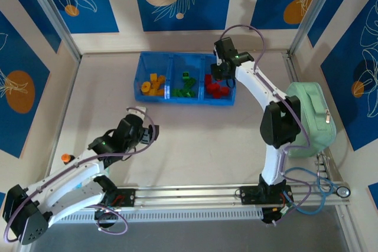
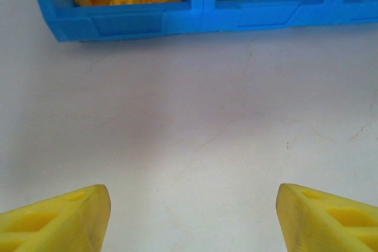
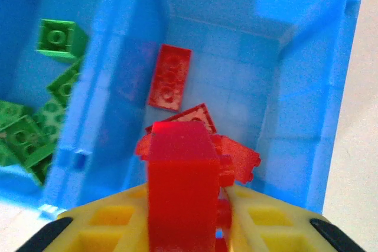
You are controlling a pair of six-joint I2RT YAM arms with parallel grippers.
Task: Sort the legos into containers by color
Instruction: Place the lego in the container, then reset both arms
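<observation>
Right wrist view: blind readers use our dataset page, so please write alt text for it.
The right claw holds a red brick between its yellow fingers over the blue tray compartment containing other red bricks; green bricks lie in the neighbouring compartment.

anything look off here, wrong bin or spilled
Nothing stands out. In the tray, yellow-orange bricks sit in the left compartment, green bricks in the middle, red bricks in the right. The right gripper holds one red brick in its jaws over the red compartment.
</observation>
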